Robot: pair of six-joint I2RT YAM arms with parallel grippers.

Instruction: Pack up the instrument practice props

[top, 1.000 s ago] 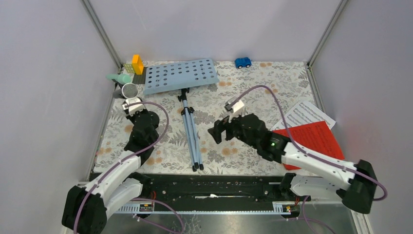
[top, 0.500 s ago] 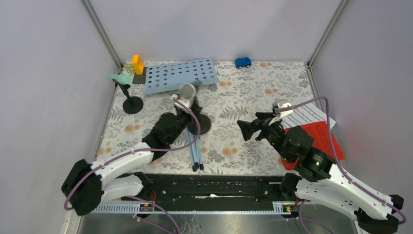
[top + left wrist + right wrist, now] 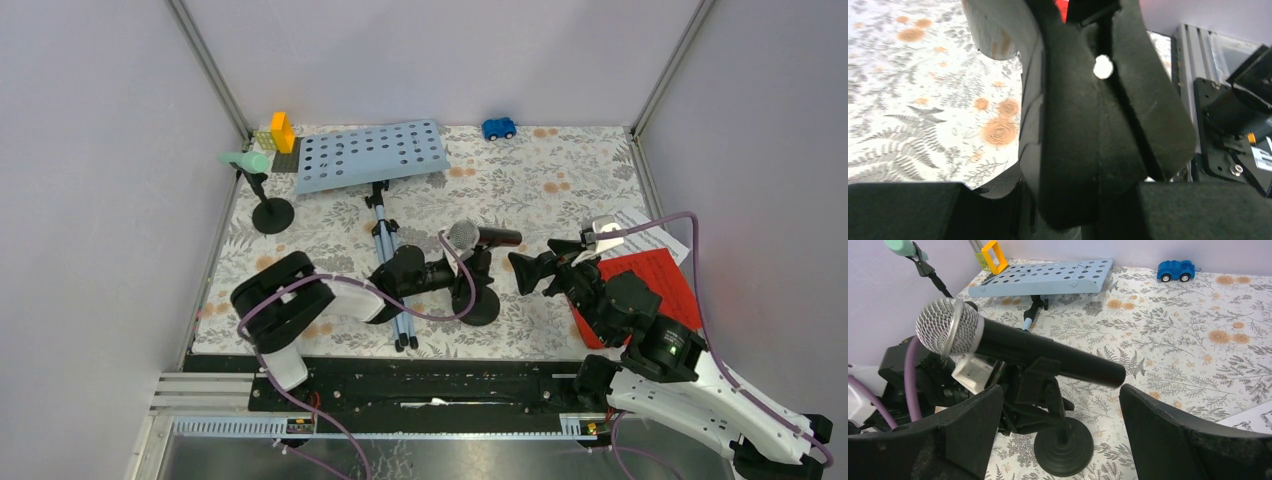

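Just below the frame's centre, the left gripper (image 3: 466,271) was clamped on the stem of a mic holder (image 3: 479,306), whose round base looked set on the flowered table (image 3: 560,180). The black microphone (image 3: 483,236) lay level in its clip. The right gripper (image 3: 529,273) gaped wide just right of the handle. A crooked pull there could tip the holder or knock the microphone loose
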